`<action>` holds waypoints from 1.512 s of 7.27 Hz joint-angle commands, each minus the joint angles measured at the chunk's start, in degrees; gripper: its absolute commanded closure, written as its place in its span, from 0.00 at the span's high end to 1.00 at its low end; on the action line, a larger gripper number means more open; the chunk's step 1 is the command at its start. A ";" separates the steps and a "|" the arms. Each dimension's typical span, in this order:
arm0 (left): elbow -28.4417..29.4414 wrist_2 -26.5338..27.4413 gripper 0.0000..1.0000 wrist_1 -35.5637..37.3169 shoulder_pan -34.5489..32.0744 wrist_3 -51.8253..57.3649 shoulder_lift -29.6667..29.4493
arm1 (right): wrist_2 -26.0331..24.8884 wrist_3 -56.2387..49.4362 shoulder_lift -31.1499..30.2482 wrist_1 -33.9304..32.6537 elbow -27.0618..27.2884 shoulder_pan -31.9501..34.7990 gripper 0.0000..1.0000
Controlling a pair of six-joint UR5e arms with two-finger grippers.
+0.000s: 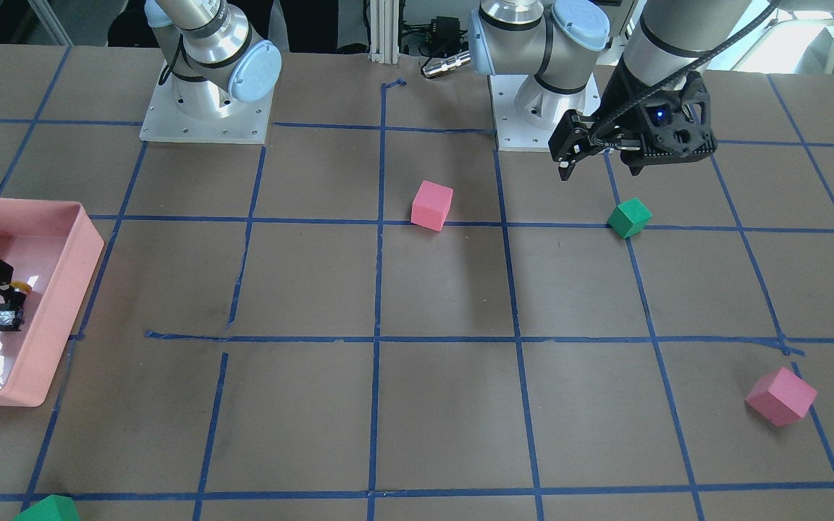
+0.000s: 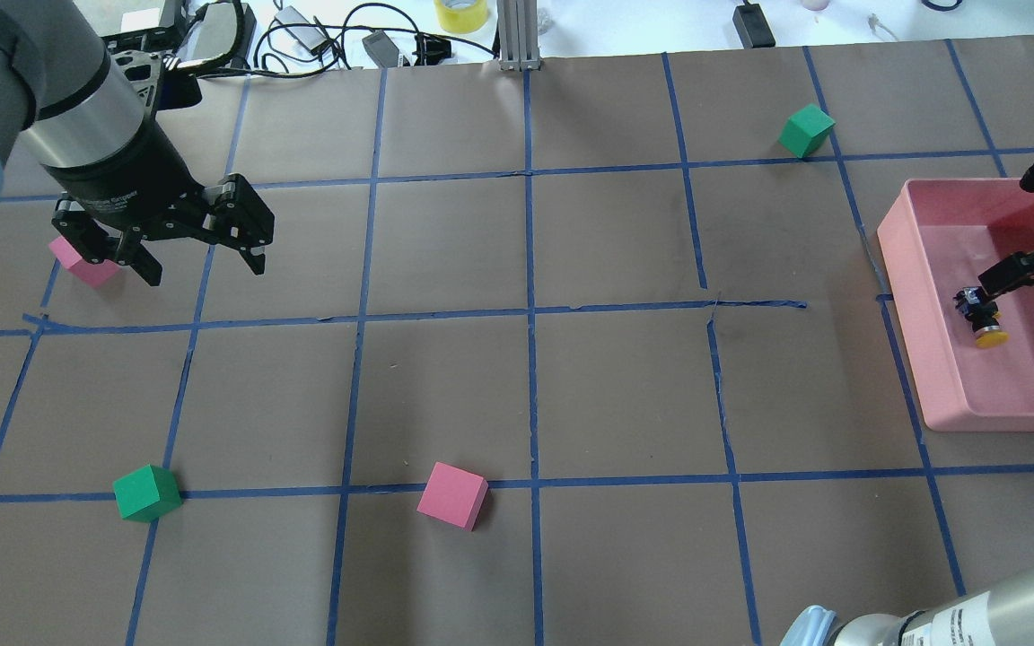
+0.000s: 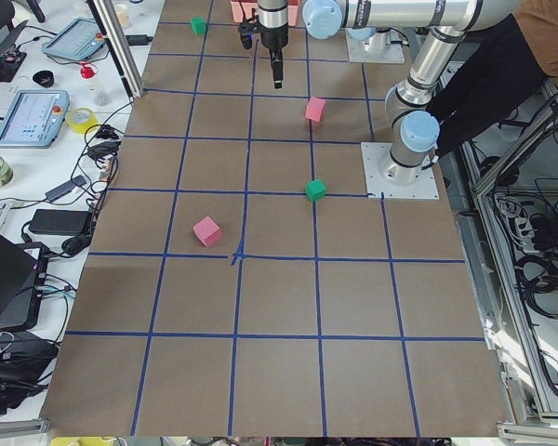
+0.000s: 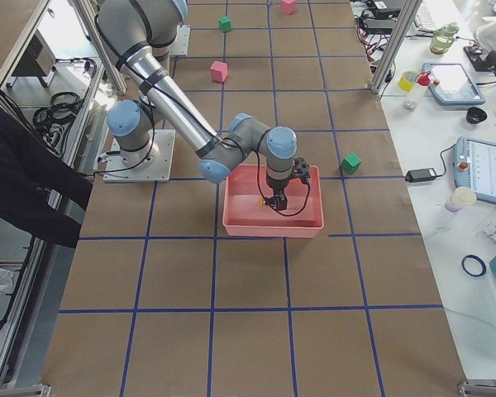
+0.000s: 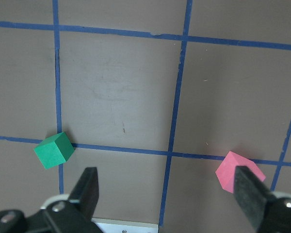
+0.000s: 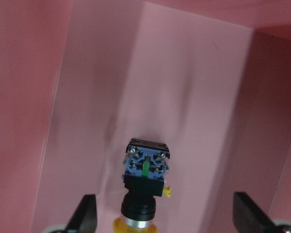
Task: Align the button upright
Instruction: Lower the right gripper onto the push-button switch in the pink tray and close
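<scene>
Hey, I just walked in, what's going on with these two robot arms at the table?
The right arm's end effector is down inside the pink bin, open, with its fingers still above the yellow-capped button. The button lies on its side on the bin floor, not yet upright, and nothing is gripping it. The left end effector hangs open above the table, over a green cube and a pink cube, holding nothing.
</scene>
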 commanded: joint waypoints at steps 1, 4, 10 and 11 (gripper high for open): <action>-0.09 -0.01 1.00 0.00 0.00 -0.07 -0.09 | 0.01 -0.27 0.33 -0.28 0.75 -0.05 1.00; -0.09 0.08 1.00 -0.08 0.00 0.11 -0.18 | -0.34 -0.27 0.42 -0.36 0.75 -0.14 1.00; -0.09 0.08 1.00 -0.09 0.00 0.02 -0.26 | 0.01 4.38 2.35 -2.73 1.01 -0.14 1.00; -0.09 0.08 1.00 0.00 0.00 0.02 -0.26 | 0.18 5.17 2.26 -2.91 1.27 -0.05 1.00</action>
